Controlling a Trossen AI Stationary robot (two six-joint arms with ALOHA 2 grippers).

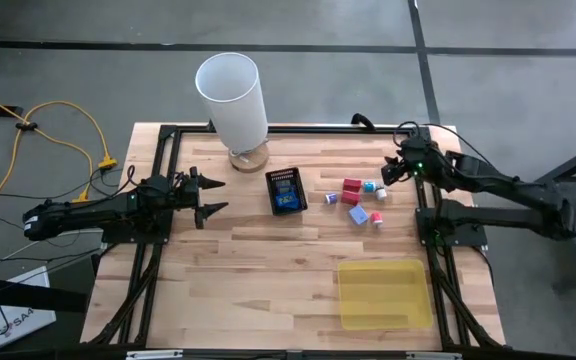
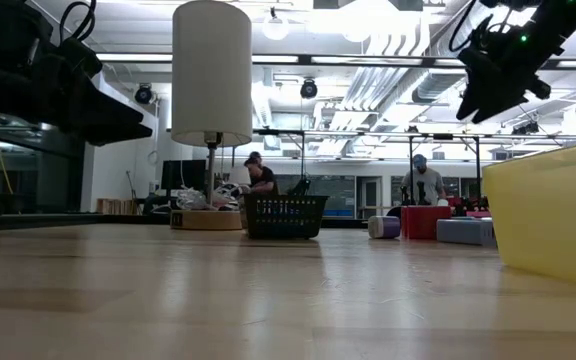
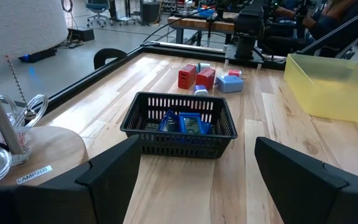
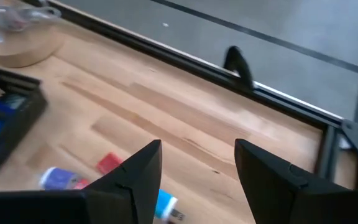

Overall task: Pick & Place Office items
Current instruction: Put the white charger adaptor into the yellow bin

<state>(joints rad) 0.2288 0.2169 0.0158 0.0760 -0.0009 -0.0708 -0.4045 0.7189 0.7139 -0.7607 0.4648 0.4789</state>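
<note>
The office items are small blocks grouped on the wood table right of centre: red, white and teal, purple and pale blue. Blue pieces lie inside the black mesh basket. My right gripper hangs open above the table at the far right, just right of the blocks, tilted down. Its wrist view shows a red piece and a teal one below its fingers. My left gripper stands open and level at the left, pointing at the basket.
A deep translucent yellow bin lies at the near right. A white lamp on a round wooden base stands at the far edge, left of the basket. Bare wood spreads across the table's near and middle parts. People sit in the room behind the table.
</note>
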